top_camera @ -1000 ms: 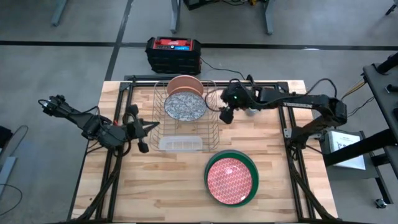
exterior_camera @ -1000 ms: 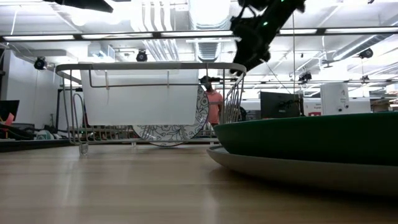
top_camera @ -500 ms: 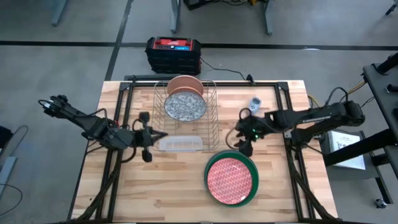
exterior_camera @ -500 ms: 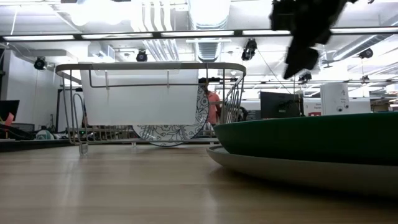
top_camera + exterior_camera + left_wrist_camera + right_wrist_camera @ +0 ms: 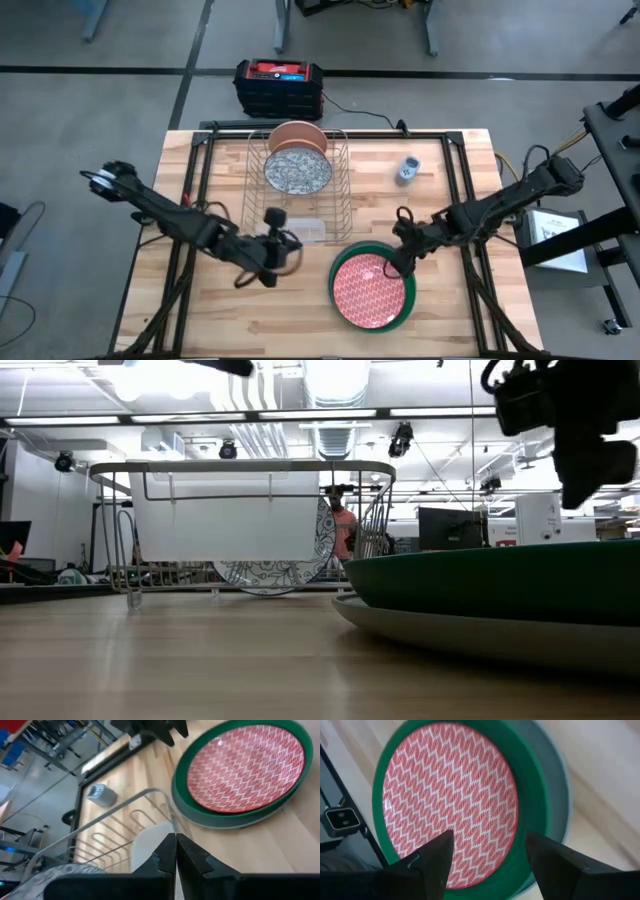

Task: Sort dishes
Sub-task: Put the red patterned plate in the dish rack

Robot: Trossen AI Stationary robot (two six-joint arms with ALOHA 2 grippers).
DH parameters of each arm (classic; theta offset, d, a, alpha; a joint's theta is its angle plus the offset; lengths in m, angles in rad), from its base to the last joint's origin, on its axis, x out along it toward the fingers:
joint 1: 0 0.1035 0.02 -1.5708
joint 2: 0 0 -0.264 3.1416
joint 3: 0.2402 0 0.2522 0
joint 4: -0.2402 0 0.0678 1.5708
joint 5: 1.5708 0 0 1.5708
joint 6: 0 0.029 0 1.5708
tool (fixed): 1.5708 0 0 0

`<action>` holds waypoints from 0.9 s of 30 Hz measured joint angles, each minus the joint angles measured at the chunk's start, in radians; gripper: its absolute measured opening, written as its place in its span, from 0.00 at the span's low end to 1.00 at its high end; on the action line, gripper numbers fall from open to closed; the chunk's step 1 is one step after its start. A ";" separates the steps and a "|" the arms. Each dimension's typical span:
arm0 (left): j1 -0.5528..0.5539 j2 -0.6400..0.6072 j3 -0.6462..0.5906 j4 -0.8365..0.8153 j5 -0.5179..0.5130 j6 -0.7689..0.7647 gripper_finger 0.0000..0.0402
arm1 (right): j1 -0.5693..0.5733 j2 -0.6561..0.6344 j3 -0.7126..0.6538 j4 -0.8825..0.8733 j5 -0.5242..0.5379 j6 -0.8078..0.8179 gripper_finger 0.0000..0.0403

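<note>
A red plate (image 5: 369,288) lies in the large dark green plate (image 5: 338,262), which sits on a grey plate (image 5: 450,634) at the table's near right. A salmon-pink plate (image 5: 295,134) and a white speckled plate (image 5: 298,170) stand on edge in the wire rack (image 5: 342,190). My right gripper (image 5: 396,262) is open just above the stack's far right rim; in its wrist view (image 5: 490,865) its fingers straddle the red plate (image 5: 450,805) without touching. My left gripper (image 5: 280,245) is shut and empty by the rack's near end.
A small grey-blue gadget (image 5: 408,168) lies right of the rack. The rack's clear tray (image 5: 305,230) is at its near end. A black and red box (image 5: 280,82) sits on the floor beyond the far edge. Bare wood lies along the near left.
My right gripper has swung from beside the rack's far right toward the table's near edge and come down over the stacked plates. My left gripper has moved toward the table's right and near edges, along the rack's near end. The plates have stayed put.
</note>
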 joint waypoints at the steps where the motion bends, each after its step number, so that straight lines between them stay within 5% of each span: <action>1: 0.000 0.030 0.010 0.005 0.000 -0.002 0.00 | 0.016 0.002 -0.001 0.000 0.006 0.022 0.59; 16: -0.008 0.407 0.222 0.073 0.197 0.026 0.00 | 0.246 0.038 -0.041 -0.005 0.074 0.318 0.62; 27: -0.009 0.600 0.329 0.120 0.303 -0.011 0.00 | 0.286 0.151 -0.055 0.118 0.159 0.333 0.65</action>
